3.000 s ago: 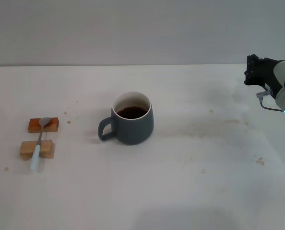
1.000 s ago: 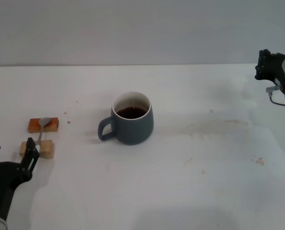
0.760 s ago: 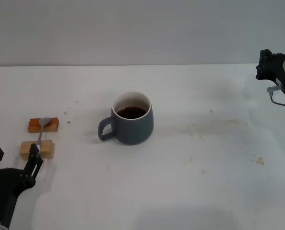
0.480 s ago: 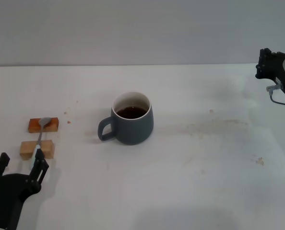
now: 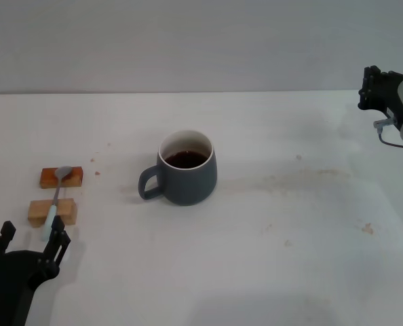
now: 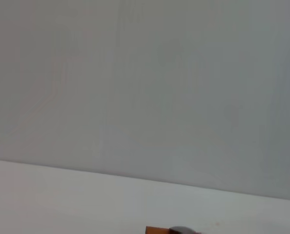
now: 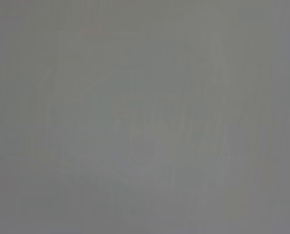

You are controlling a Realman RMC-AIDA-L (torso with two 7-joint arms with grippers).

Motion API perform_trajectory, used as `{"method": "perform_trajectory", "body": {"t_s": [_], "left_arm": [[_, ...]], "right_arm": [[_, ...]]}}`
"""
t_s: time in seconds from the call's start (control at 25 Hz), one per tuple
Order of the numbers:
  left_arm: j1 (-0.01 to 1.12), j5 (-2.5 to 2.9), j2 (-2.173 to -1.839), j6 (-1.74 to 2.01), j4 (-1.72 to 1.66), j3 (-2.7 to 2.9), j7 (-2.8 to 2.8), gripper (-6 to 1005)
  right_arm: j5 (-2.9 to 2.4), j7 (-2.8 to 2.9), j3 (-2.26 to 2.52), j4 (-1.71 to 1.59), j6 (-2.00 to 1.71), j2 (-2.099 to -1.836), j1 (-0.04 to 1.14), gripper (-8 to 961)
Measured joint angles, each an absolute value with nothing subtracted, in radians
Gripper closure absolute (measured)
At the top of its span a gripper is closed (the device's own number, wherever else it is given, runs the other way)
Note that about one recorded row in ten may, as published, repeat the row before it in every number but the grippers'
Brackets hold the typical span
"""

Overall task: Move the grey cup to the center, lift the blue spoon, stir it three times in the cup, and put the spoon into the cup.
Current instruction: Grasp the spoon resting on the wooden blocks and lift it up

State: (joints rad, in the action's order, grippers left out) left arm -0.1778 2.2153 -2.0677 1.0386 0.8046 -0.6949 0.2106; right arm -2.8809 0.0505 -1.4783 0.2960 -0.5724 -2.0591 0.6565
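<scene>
The grey cup (image 5: 186, 170) stands upright near the middle of the table, with dark liquid inside and its handle toward my left. The blue spoon (image 5: 55, 201) lies across two wooden blocks at the left, bowl on the far block (image 5: 61, 178), pale handle over the near block (image 5: 52, 211). My left gripper (image 5: 33, 239) is open just in front of the handle's end, holding nothing. The left wrist view catches only the far block's edge (image 6: 155, 230) and the spoon's bowl (image 6: 183, 229). My right gripper (image 5: 371, 88) hangs at the far right, well away from the cup.
The white table (image 5: 290, 224) carries faint brown stains and a few crumbs right of the cup. A grey wall (image 5: 201, 41) rises behind its back edge. The right wrist view shows only plain grey.
My left gripper has come into view at the lower left, then shifted toward the table's front and slightly right, open throughout. The right arm drew back to the right. Cup and spoon have not moved.
</scene>
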Motion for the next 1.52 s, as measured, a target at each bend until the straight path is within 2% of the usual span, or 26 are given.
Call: {"method": "perform_trajectory", "body": {"t_s": [1.12,1.52], "left_arm": [[-0.057,2.097,-2.071,1.033,0.679,-0.620,0.195,186],[-0.055,2.095,-2.071,1.032,0.674,-0.616,0.195,318]], "right_arm": [[-2.883,0.051,-1.473,0.373,-0.563,-2.063,0.610,915],[-2.892,0.051,-1.472,0.378,-0.563,-2.063,0.608,916]]}}
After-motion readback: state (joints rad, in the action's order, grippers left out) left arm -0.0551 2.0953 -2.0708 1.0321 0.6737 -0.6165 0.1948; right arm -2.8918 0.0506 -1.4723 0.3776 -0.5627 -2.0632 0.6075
